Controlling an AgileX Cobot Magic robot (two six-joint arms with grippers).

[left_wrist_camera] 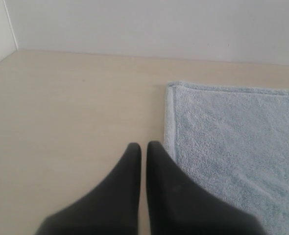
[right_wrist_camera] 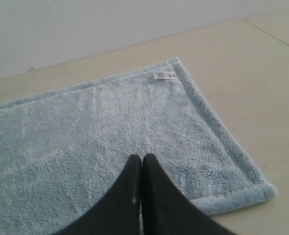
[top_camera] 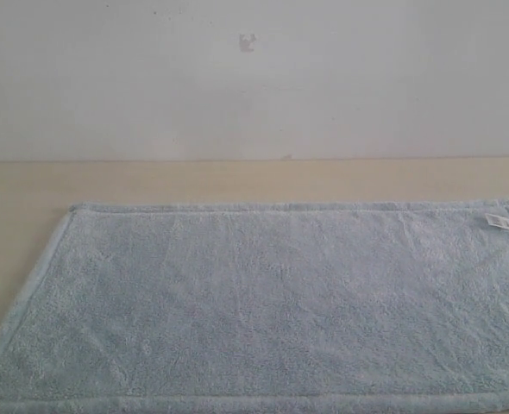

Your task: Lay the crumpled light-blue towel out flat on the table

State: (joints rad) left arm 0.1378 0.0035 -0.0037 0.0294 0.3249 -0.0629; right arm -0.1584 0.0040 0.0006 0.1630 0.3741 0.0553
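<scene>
The light-blue towel [top_camera: 263, 302] lies flat on the beige table [top_camera: 151, 181], its hemmed border showing along the far and left edges and a small white label [top_camera: 496, 220] at its far right corner. Neither arm shows in the exterior view. In the left wrist view my left gripper [left_wrist_camera: 144, 146] is shut and empty, above bare table just beside the towel's [left_wrist_camera: 232, 137] side hem. In the right wrist view my right gripper [right_wrist_camera: 142, 158] is shut and empty, above the towel [right_wrist_camera: 110, 132] near a corner, with the label [right_wrist_camera: 164, 75] beyond it.
A plain white wall [top_camera: 254, 78] rises behind the table's far edge. A side wall [left_wrist_camera: 0, 29] meets it at a corner in the left wrist view. Bare table [right_wrist_camera: 262, 88] runs beside the towel in the right wrist view.
</scene>
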